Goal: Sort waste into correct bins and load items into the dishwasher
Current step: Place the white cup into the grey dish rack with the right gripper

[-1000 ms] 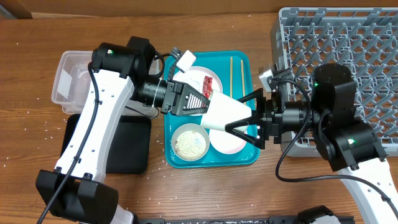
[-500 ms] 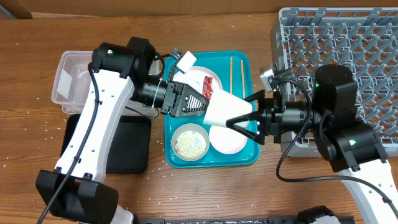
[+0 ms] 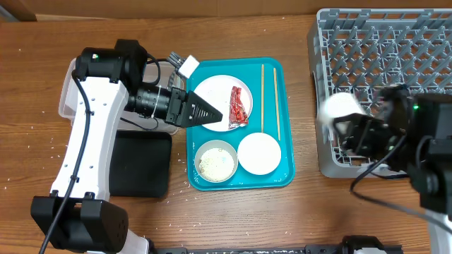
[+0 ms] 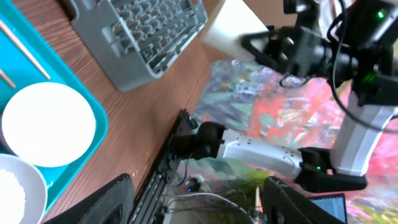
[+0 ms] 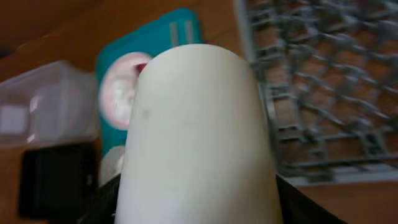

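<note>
My right gripper (image 3: 351,125) is shut on the small white cup (image 3: 340,109) and holds it in the air over the left edge of the grey dish rack (image 3: 395,49). In the right wrist view the cup (image 5: 196,137) fills the frame between dark fingers (image 5: 102,202). Over the teal tray's left side my left gripper (image 3: 206,112) stands open and empty, and its wrist view shows its fingers (image 4: 112,200) wide apart. A white plate (image 3: 215,93) carries the red wrapper (image 3: 239,107). Two chopsticks (image 3: 263,92) lie beside it. One bowl (image 3: 215,164) holds rice scraps and the other bowl (image 3: 259,154) is empty.
The teal tray (image 3: 277,180) sits mid-table. A clear tub (image 3: 70,99) lies at the left, partly under my left arm, and a black tray (image 3: 141,169) lies in front of it. White crumbs dot the wood around the black tray.
The cup passed from my left gripper to my right. The left gripper opened and drew back left. The right arm swung right with the cup to the rack's left edge.
</note>
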`<state>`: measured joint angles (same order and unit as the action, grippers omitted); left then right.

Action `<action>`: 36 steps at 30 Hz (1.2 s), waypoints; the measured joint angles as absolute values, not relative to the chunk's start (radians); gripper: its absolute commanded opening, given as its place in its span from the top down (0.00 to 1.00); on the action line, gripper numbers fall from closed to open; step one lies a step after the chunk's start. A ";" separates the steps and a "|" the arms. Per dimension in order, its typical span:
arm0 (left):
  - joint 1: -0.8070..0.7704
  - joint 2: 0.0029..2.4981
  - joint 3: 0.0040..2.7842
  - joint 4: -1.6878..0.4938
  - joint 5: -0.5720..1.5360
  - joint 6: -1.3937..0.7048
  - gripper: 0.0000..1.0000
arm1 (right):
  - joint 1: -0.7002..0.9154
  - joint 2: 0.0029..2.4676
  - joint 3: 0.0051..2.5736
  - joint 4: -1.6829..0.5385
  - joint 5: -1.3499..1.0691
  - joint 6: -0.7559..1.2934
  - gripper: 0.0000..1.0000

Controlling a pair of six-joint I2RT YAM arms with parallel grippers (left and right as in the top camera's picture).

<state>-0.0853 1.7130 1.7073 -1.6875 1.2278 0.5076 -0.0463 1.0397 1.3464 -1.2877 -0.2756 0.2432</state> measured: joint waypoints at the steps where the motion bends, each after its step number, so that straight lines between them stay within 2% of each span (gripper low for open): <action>1: -0.085 1.713 1.707 -1.687 1.220 0.505 0.32 | -0.080 1.057 1.347 -1.308 -0.236 0.251 0.37; 9: -0.094 1.713 1.707 -1.687 1.195 0.498 0.34 | -0.284 1.340 1.347 -1.343 -0.140 0.278 0.37; 17: -0.130 1.713 1.707 -1.656 1.154 0.454 0.35 | -0.294 1.560 1.346 -1.261 -0.123 0.288 0.36; 20: -0.160 1.713 1.707 -1.622 1.098 0.395 0.35 | -0.294 1.579 1.346 -1.250 -0.094 0.302 0.27; 24: -0.210 1.713 1.707 -1.565 1.031 0.323 0.35 | -0.294 1.579 1.346 -1.256 -0.069 0.326 0.00; 31: -0.302 1.713 1.707 -1.437 0.823 0.095 0.36 | -0.294 1.579 1.373 -1.319 -0.140 0.310 0.01; 36: -0.379 1.713 1.707 -1.412 0.524 -0.136 0.49 | -0.286 1.540 1.466 -1.365 -0.297 0.237 0.02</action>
<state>-0.3794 1.7130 1.7073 -1.4117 0.5240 -0.1360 -0.2863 1.5402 1.4658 -1.3651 -0.2966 0.2371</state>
